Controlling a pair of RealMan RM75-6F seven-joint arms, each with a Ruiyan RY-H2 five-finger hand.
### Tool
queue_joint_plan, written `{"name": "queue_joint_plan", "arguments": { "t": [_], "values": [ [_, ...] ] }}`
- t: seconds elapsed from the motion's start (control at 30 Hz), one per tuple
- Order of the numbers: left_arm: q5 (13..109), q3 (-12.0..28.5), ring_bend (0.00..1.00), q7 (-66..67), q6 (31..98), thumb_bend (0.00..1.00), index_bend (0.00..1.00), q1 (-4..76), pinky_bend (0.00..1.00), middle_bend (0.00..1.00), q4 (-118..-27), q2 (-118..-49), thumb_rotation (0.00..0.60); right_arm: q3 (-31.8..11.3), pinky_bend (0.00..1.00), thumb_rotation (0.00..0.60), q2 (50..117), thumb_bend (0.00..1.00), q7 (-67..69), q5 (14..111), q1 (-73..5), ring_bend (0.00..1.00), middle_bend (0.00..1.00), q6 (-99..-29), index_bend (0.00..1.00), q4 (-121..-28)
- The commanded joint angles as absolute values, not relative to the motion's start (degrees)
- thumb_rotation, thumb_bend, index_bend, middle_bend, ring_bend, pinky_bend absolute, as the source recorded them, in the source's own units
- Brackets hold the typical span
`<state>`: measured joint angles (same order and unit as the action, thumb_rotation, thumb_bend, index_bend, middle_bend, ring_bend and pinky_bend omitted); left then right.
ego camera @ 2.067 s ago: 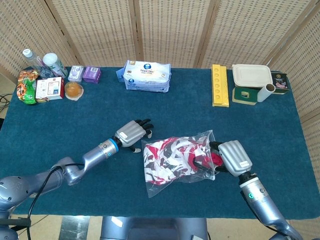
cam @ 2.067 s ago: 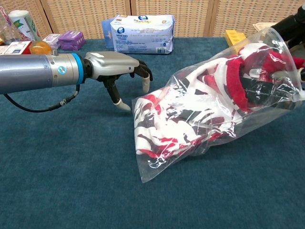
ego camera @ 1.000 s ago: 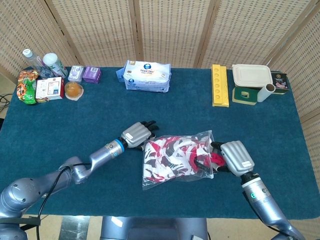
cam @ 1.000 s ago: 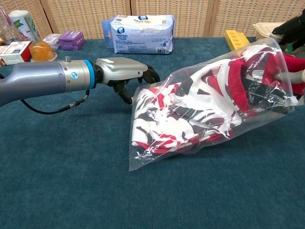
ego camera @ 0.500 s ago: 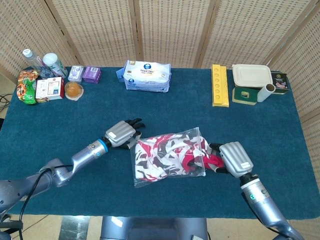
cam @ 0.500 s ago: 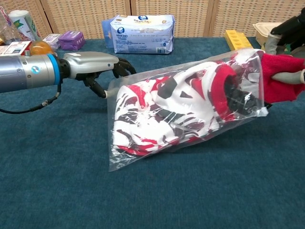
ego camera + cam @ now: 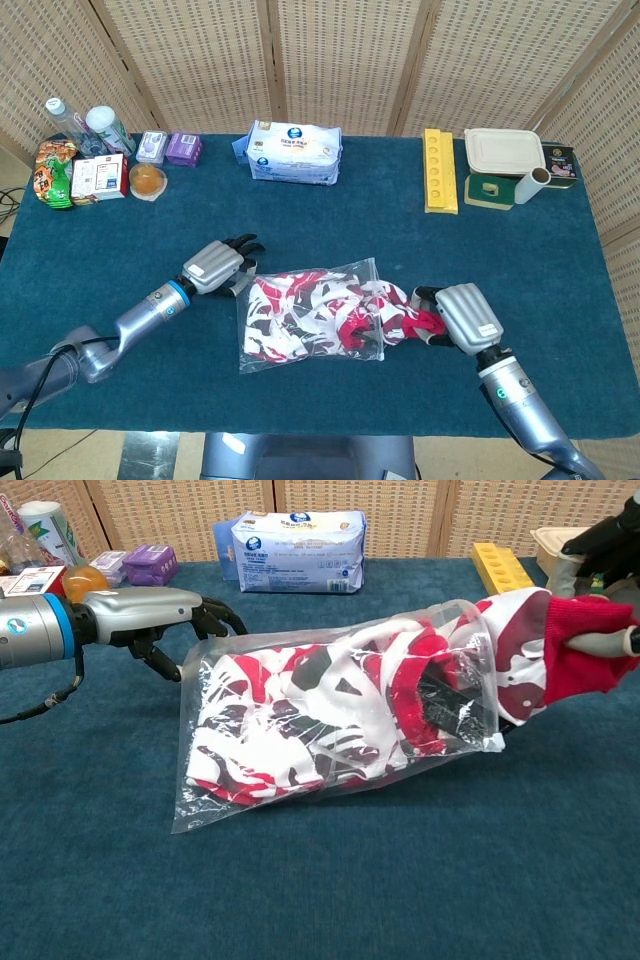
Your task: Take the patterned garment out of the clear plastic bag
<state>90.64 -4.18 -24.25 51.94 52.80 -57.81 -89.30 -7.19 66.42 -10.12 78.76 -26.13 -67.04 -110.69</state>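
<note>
The clear plastic bag [image 7: 300,350] [image 7: 240,800] lies mid-table with the red, white and black patterned garment [image 7: 320,308] [image 7: 300,705] mostly inside. My left hand [image 7: 217,267] [image 7: 160,610] grips the bag's closed left end. At the bag's open right end, the garment's red end [image 7: 575,660] sticks out, and my right hand [image 7: 462,318] [image 7: 600,600] holds it. In the chest view the right hand is largely cut off at the frame edge.
Along the back edge stand a wet-wipes pack [image 7: 295,152], a yellow tray [image 7: 439,170], a lidded container [image 7: 503,151], a white roll [image 7: 531,184], and snacks, small boxes and bottles [image 7: 90,165] at the back left. Blue cloth covers the table [image 7: 320,220].
My left hand has closed on the bag's end and pulled it leftward. The right hand stayed put holding the garment, so more of the garment's red end has slid out of the opening.
</note>
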Motion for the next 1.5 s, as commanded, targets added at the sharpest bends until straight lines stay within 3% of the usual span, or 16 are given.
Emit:
{"name": "queue_joint_plan", "arguments": {
  "t": [0.03,0.87,1.2,1.3,1.37,1.43,1.5],
  "values": [
    [90.8,-4.1,0.05,-23.9,52.6,0.54,0.62,52.3,0.24,0.16,-57.9,-88.7,0.600,-7.3,0.76,0.600,66.1,0.45,-10.2,78.6,-26.1,0.76,0.62,-67.2,0.70,-110.6],
    [80.9,-3.4,0.05,-19.1,64.9,0.54,0.62,34.2,0.25,0.16,-68.5,-69.3,0.600,-8.7,0.76,0.600,57.1,0.45,-5.7,74.8,-21.9,0.76,0.63,-70.8,0.70,-106.6],
    [78.4,-1.4,0.05,-18.5,63.7,0.53,0.62,31.2,0.25,0.16,-65.5,-69.1,0.600,-8.7,0.76,0.600,55.6,0.45,-4.6,74.0,-20.5,0.76,0.63,-71.3,0.70,-105.9],
    [78.8,-0.9,0.05,-19.6,62.3,0.44,0.62,31.4,0.25,0.16,-65.0,-70.4,0.600,-8.3,0.76,0.600,56.3,0.45,-3.9,74.7,-20.4,0.76,0.63,-70.8,0.70,-105.6],
    [79.1,-0.7,0.05,-19.3,61.6,0.31,0.55,31.6,0.24,0.16,-65.3,-70.9,0.600,-8.2,0.76,0.600,56.7,0.46,-3.2,75.2,-20.5,0.76,0.62,-70.5,0.70,-105.2],
    [79.5,-0.8,0.02,-18.3,60.4,0.17,0.34,32.0,0.19,0.15,-66.2,-70.8,0.600,-8.1,0.76,0.600,57.0,0.47,-2.5,75.8,-20.7,0.74,0.59,-70.2,0.67,-104.7],
    [79.6,-0.8,0.00,-16.7,58.6,0.09,0.15,32.8,0.14,0.12,-67.9,-70.4,0.600,-8.0,0.74,0.600,57.3,0.47,-1.6,76.6,-20.8,0.72,0.56,-69.8,0.64,-104.4]
  ]
}}
